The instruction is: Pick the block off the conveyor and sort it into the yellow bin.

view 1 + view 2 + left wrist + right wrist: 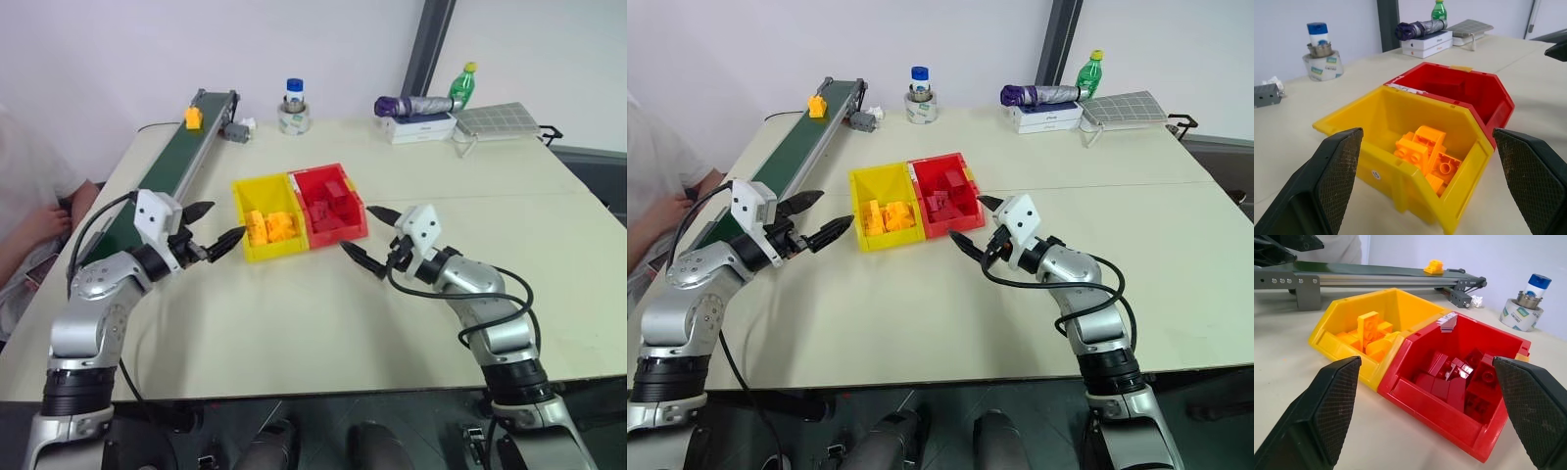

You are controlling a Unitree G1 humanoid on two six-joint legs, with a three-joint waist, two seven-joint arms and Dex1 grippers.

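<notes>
A yellow-orange block rides on the far end of the dark green conveyor, which runs along the table's left side. The yellow bin stands mid-table, joined to a red bin, and holds several orange bricks. My left gripper hovers open and empty just left of the yellow bin, between it and the conveyor. My right gripper is open and empty too, just right of the red bin's near corner. The block is far from both grippers.
The red bin holds several dark red bricks. A person sits at the table's left edge beside the conveyor. Along the far edge stand a tape roll with a jar, a folded umbrella on white boxes, a green bottle and a grey rack.
</notes>
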